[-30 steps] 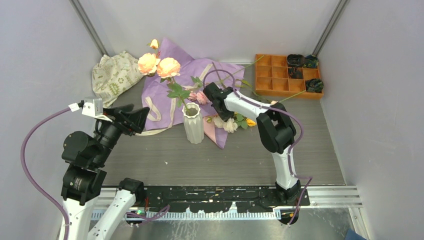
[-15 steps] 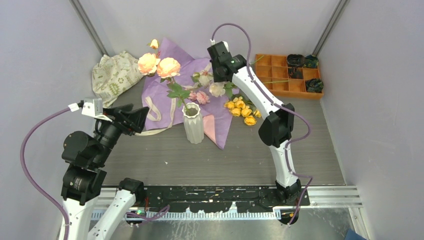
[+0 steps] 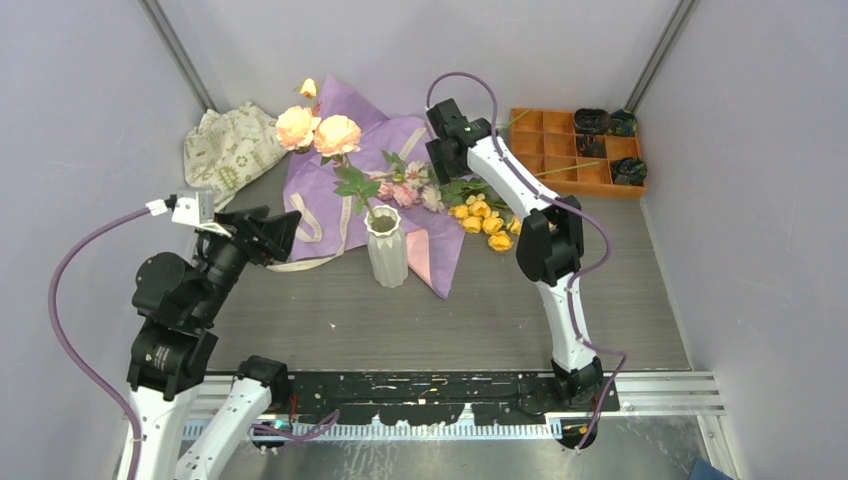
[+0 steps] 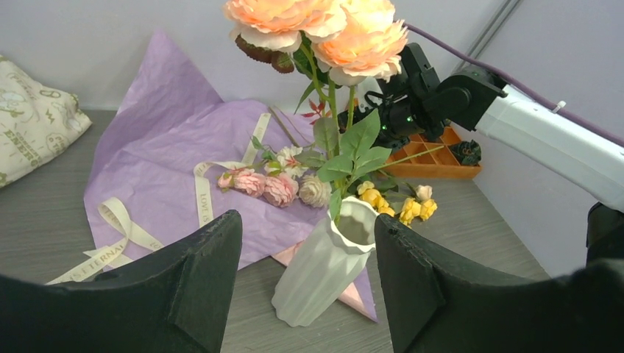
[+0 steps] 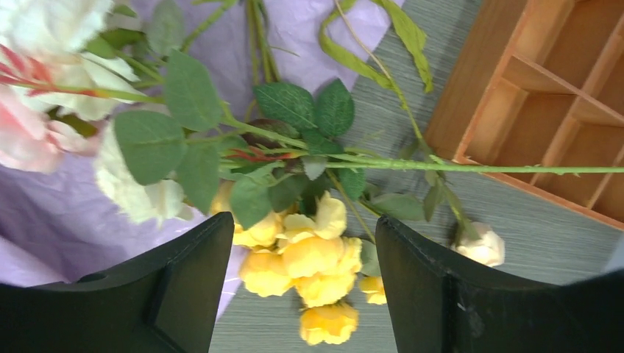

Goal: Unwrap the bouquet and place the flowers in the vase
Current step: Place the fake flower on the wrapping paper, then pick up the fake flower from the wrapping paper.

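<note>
1. The white ribbed vase (image 3: 386, 246) stands upright on the grey counter (image 3: 450, 320), left of centre in the top view, at the lower edge of the wrapping paper.
2. Two peach roses (image 3: 318, 131) rise from the vase on leafy green stems. Their blooms lean toward the upper left of the frame.
3. The bouquet's wrapping paper (image 3: 335, 190) lies spread open, purple face up. A pink corner shows just right of the vase.
4. A cream ribbon (image 3: 312, 228) trails loose over the paper's left side.
5. Pink and cream roses (image 3: 408, 188) lie flat on the paper, above and to the right of the vase.
6. A cluster of yellow roses (image 3: 483, 218) lies on the counter just off the paper's right edge. One long green stem (image 5: 478, 168) crosses a corner of the orange compartment tray (image 3: 560, 150) at the upper right.
7. The right arm (image 3: 520, 195) reaches to the upper centre. Its jaws stand wide apart over the yellow roses and leaves, with nothing between them.
8. The left arm (image 3: 185, 295) sits at the left of the frame. Its jaws are spread wide and hold nothing; they face the vase but are well apart from it.
9. A printed cloth bag (image 3: 228, 148) lies in the upper left corner.
</note>
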You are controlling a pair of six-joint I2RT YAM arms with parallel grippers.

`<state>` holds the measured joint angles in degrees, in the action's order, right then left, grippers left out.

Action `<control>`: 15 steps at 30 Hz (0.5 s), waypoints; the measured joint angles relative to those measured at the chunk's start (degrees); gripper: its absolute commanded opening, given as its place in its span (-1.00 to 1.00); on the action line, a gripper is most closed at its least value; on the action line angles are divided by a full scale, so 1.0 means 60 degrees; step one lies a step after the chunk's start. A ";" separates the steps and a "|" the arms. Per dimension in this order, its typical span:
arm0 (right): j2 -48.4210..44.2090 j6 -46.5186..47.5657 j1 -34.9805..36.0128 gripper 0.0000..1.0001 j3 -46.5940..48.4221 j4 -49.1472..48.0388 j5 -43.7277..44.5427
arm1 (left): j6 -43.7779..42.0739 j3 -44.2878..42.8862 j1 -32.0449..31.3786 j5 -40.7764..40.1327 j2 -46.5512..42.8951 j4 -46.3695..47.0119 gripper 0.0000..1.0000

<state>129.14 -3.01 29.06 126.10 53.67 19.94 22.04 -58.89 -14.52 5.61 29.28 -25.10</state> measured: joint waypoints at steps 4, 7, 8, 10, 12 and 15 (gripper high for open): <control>0.0025 0.0871 -0.0149 0.50 -0.0102 -0.0022 0.0382 | -0.0007 0.0073 0.0000 -0.0007 0.0186 0.0000 0.34; 0.0189 0.1388 -0.0306 0.50 -0.0102 -0.0131 0.0590 | -0.0011 0.0138 0.0000 -0.0007 0.0259 0.0007 0.34; 0.0270 0.1497 -0.0346 0.50 -0.0102 -0.0160 0.0597 | -0.0018 0.0164 0.0000 -0.0007 0.0291 0.0015 0.34; 0.0576 0.1730 -0.0466 0.50 -0.0040 -0.0168 0.0565 | -0.0022 0.0215 0.0000 -0.0007 0.0372 0.0025 0.34; 0.0929 0.1905 -0.0572 0.50 -0.0029 -0.0160 0.0477 | -0.0036 0.0251 0.0000 -0.0007 0.0474 0.0047 0.34; 0.1384 0.2109 -0.0678 0.50 -0.0029 -0.0153 0.0364 | -0.0047 0.0273 0.0000 -0.0036 0.0623 0.0076 0.34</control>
<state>137.45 9.65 24.99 125.93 52.75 22.13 21.76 -57.25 -14.52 5.39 33.01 -24.64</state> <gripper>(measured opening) 0.751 0.670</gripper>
